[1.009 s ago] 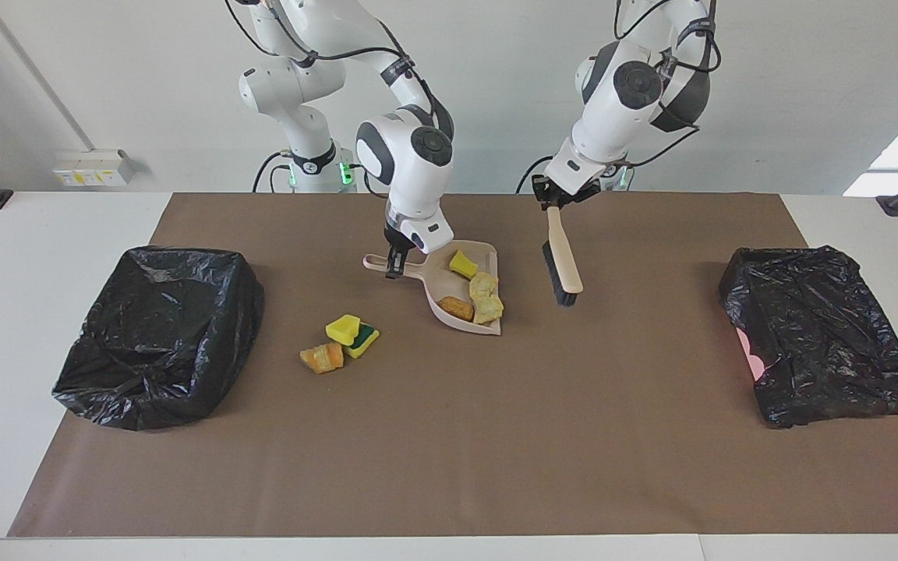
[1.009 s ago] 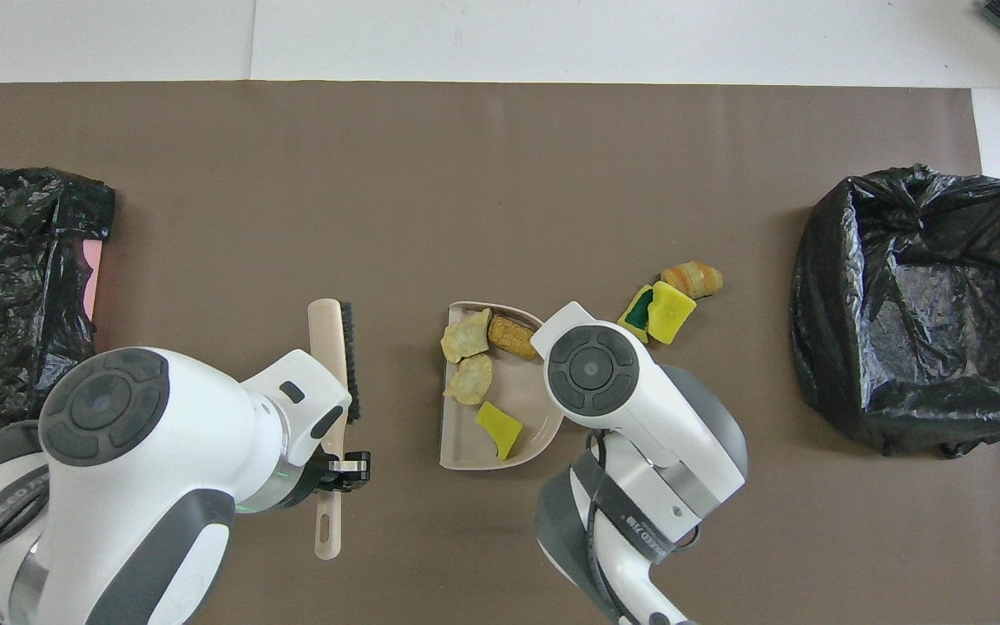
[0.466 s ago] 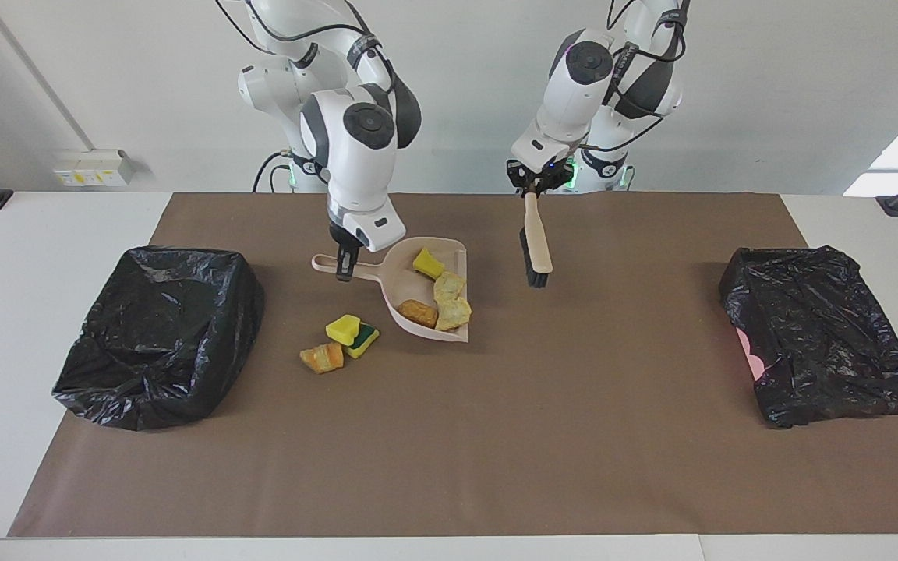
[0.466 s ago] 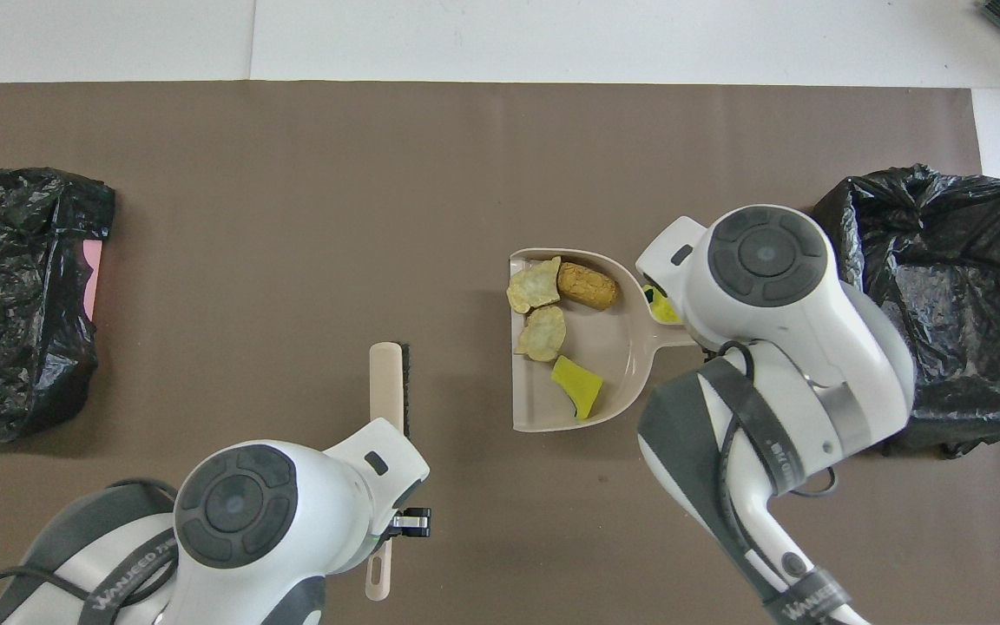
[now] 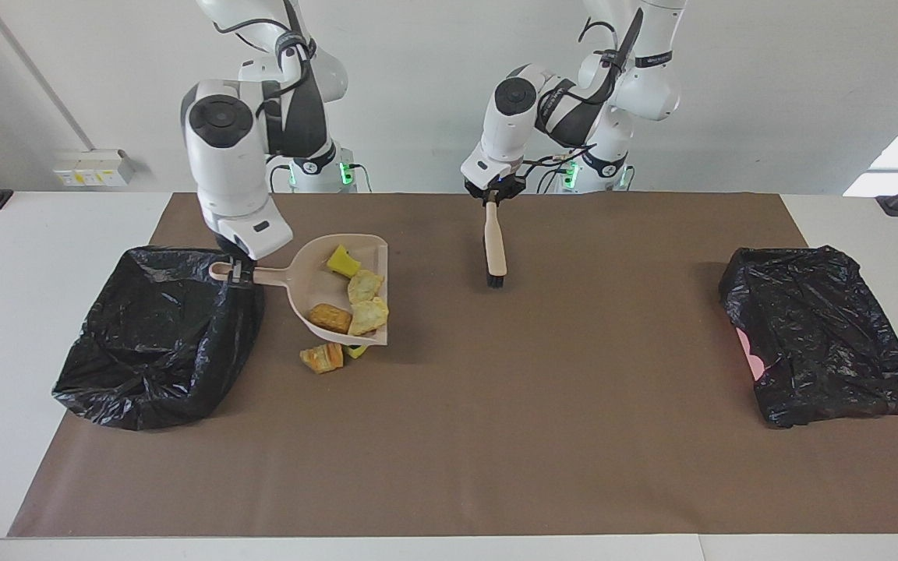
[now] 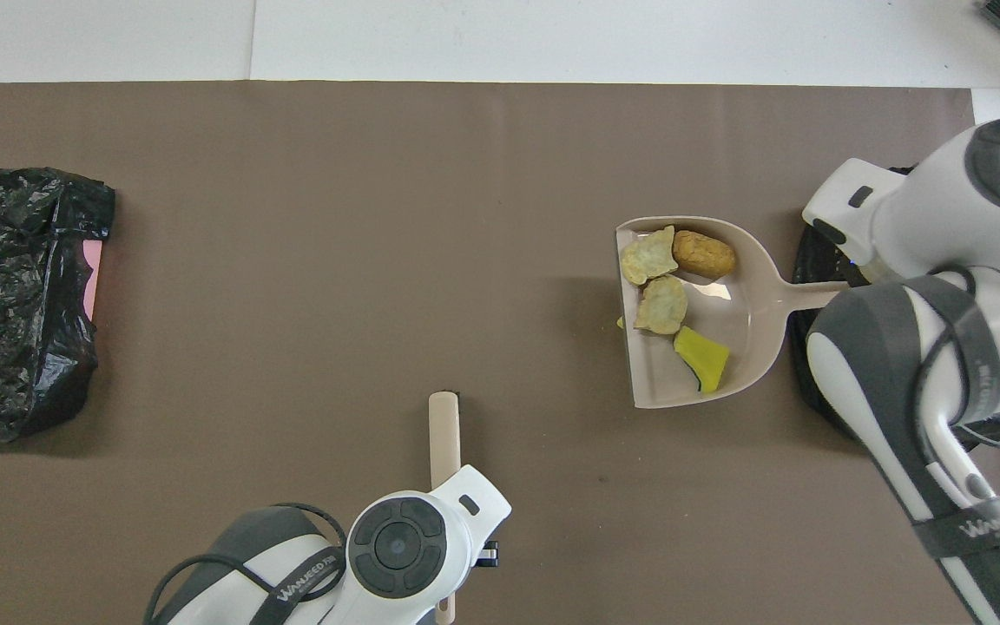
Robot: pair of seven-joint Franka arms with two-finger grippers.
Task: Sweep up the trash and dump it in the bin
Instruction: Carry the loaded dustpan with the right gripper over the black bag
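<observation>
The right gripper (image 5: 240, 273) is clamped on the handle of the dustpan (image 5: 324, 276), holding it up in the air right at the rim of the bin (image 5: 157, 335) at the right arm's end of the mat (image 5: 496, 436); the pan's wide mouth points toward the middle of the mat; four bits of trash (image 5: 355, 296) ride in the pan: a yellow sponge piece, two pale lumps and a tan bread-like lump; three more pieces (image 5: 324, 357) sit on the mat just beside that bin, partly tucked under the raised pan, one orange, one yellow, one yellow-green; the left gripper (image 5: 493, 195) is closed on the handle of the brush (image 5: 495, 249), which hangs bristles-down over the mat's edge nearest the robots, around the middle; a second bin (image 5: 819, 335) sits at the left arm's end of the mat, well apart from everything else.
</observation>
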